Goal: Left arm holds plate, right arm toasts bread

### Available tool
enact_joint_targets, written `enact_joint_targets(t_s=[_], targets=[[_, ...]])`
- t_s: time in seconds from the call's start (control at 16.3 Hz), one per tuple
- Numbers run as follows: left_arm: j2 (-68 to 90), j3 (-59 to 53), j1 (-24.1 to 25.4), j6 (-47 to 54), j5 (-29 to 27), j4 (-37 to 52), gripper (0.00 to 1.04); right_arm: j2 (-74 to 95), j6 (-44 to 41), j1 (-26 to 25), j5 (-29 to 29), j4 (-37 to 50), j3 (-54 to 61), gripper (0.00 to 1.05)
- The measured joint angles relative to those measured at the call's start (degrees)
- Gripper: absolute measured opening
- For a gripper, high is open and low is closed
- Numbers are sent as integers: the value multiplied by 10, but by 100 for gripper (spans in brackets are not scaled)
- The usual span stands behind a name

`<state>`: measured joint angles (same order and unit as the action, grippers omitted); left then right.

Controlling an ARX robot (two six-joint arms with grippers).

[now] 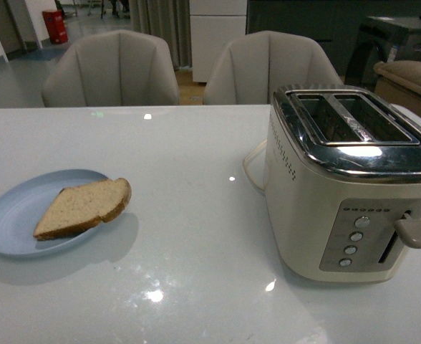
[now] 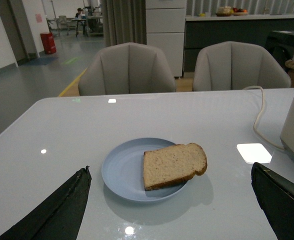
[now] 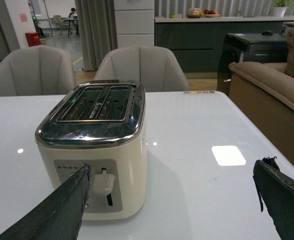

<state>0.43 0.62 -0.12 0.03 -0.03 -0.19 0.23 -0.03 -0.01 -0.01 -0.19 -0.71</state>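
A pale blue plate (image 1: 13,215) (image 2: 123,170) lies on the white table at the front left. The bread (image 1: 81,208) (image 2: 172,164), a light brown half slice, rests on it with its crust end past the rim. My left gripper (image 2: 172,172) is open, back from the plate, with nothing between its fingers (image 2: 62,210). My right gripper (image 3: 173,172) is open too, one finger (image 3: 62,210) in line with the toaster's lever. Neither arm shows in the front view.
A cream toaster (image 1: 350,183) (image 3: 94,150) with two empty slots stands at the right; its lever (image 1: 413,233) is up and its cord (image 2: 259,117) trails behind. Two grey chairs (image 1: 110,72) (image 1: 268,68) stand at the table's far edge. A sofa (image 3: 272,95) is beyond the right side.
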Motion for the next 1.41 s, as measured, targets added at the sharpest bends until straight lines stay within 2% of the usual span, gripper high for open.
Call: enact_joint_targets(t_s=[0.12, 0.24, 0.31, 0.49, 0.67, 0.86, 0.92, 1.22, 1.41], targets=[[58, 41, -15, -71, -32, -104, 98, 0, 0, 0, 0, 0, 0, 98], [70, 68, -47, -106, -62, -91, 98, 0, 0, 0, 0, 0, 0, 98], [90, 80, -53, -113, -57, -52, 98, 0, 0, 0, 0, 0, 0, 98], [214, 82, -25, -107, -27, 68, 98, 0, 0, 0, 0, 0, 0, 98], [280, 83, -10, -103, -12, 129, 98, 0, 0, 0, 0, 0, 0, 98], [579, 167, 29, -83, 37, 356, 98, 0, 0, 0, 0, 0, 0, 98], [664, 207, 40, -75, 49, 393, 98, 0, 0, 0, 0, 0, 0, 98], [1031, 452, 90, -39, 112, 386, 98, 0, 0, 0, 0, 0, 0, 98], [1139, 540, 113, -22, 153, 365, 98, 0, 0, 0, 0, 0, 0, 98]])
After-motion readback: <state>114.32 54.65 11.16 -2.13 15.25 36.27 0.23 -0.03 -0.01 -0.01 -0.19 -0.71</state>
